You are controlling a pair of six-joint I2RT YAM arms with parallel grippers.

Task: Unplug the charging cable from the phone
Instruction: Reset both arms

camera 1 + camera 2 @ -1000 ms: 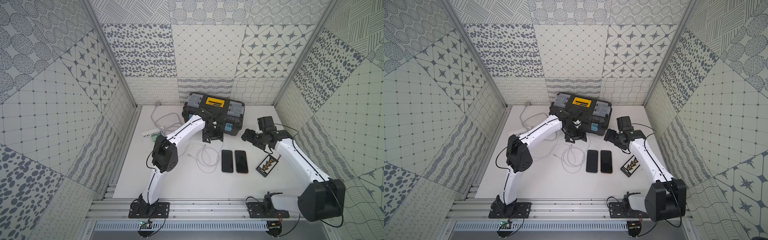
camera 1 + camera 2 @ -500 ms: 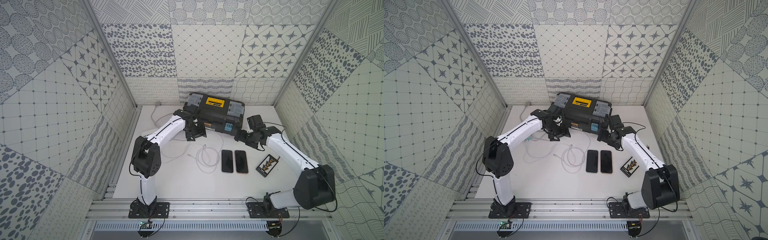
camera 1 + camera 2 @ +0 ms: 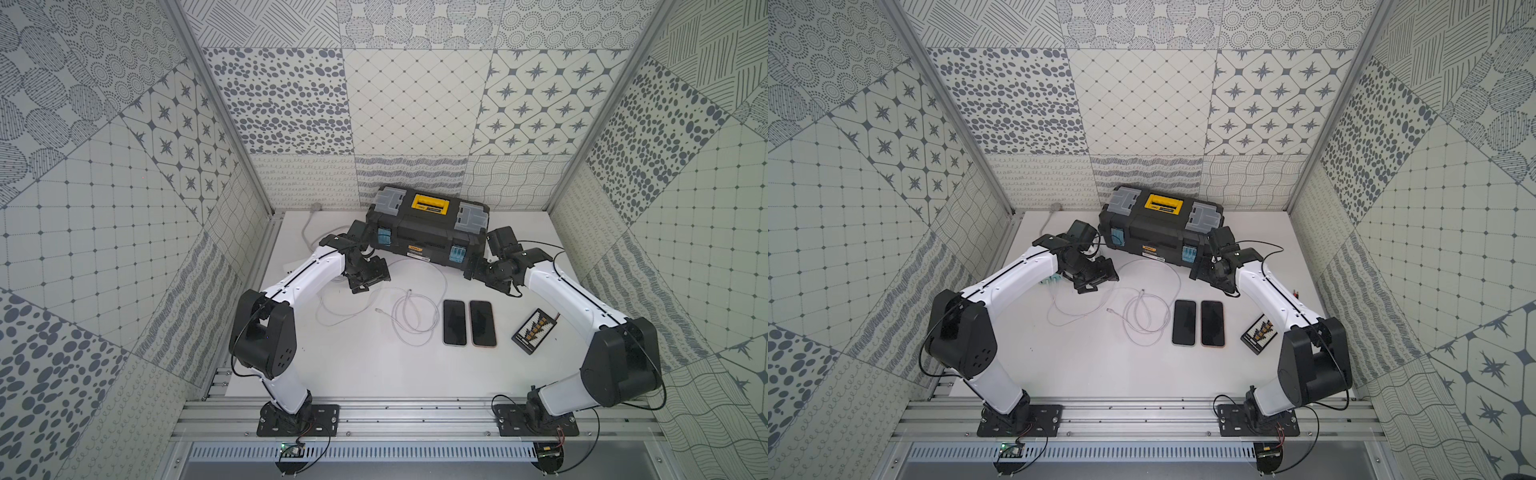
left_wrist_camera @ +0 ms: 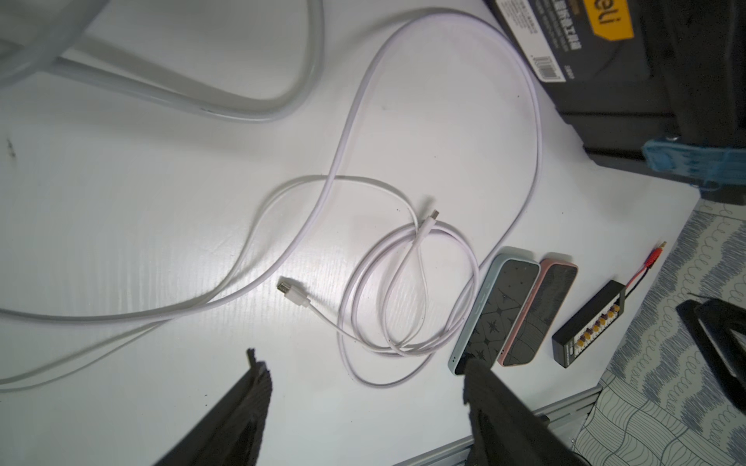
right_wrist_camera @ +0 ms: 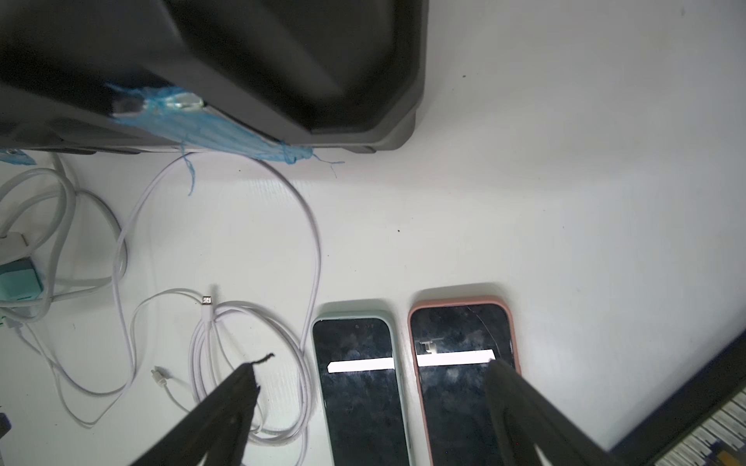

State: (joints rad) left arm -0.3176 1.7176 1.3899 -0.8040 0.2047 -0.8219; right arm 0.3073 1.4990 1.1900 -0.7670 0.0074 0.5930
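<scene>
Cable (image 4: 424, 230) lies loose on the table (image 3: 374, 374), coiled just left of the two phones, and as far as you can see it is plugged into neither. One plug (image 4: 434, 213) rests at the far side of the coil. A second plug (image 4: 292, 294) lies on bare table a little further left. The left phone (image 3: 454, 322) and right phone (image 3: 483, 323) lie flat, side by side, screens up. In both top views nothing enters their near or far ends.

Your left gripper (image 4: 361, 359) hangs over the table with its fingers wide and empty, to the far left of the coil near the left front corner of the toolbox (image 3: 428, 232). Your right gripper (image 5: 377, 361) is just as wide and empty, by the box's right front corner on the far side of the phones.

Judged from this, the unplugging itself looks done, and you are at the checking and clearing step. The next move calls for no grasp. Confirm the left phone's near end, since a finger partly hides it in the left wrist view. When you draw the arms off, keep the fingers clear of the long loop that runs along the box's near edge, because snagging it could drag the coil against the phones.
</scene>
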